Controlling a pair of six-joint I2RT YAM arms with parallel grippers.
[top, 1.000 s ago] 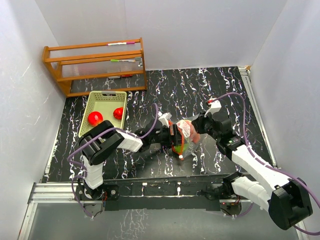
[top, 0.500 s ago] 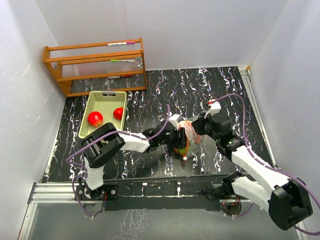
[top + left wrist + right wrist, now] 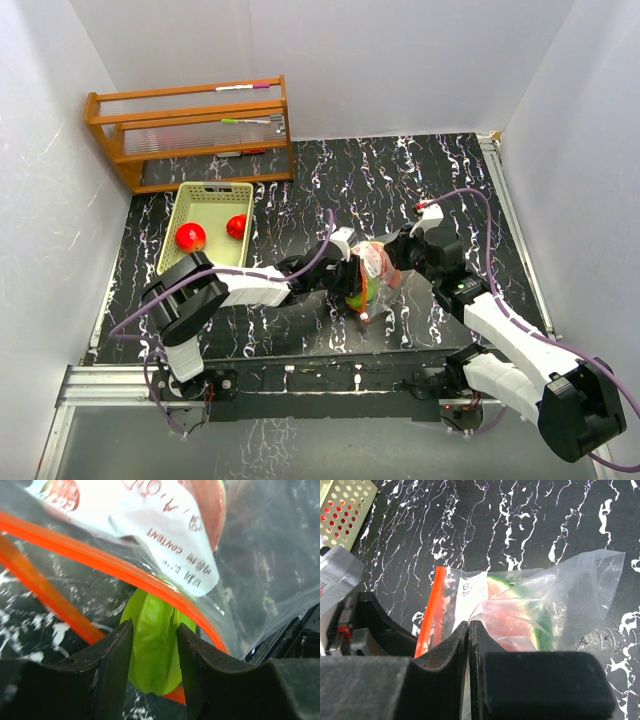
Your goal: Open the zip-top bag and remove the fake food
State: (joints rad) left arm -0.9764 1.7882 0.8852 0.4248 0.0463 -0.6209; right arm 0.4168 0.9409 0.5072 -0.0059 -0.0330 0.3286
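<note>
The zip-top bag lies mid-table, clear, with a red zip strip and a white label. My left gripper is at the bag's mouth, shut on a green piece of fake food; it is also seen from above. My right gripper is shut on a fold of the bag's plastic, and in the top view it is at the bag's right side. A watermelon slice with green rind sits inside the bag.
A pale green slotted basket at the back left holds two red round fruits. A wooden rack stands behind it against the wall. White walls close in the table on three sides.
My left gripper has closed further at the bag's mouth. The bag has shifted slightly. The right arm has hardly moved.
</note>
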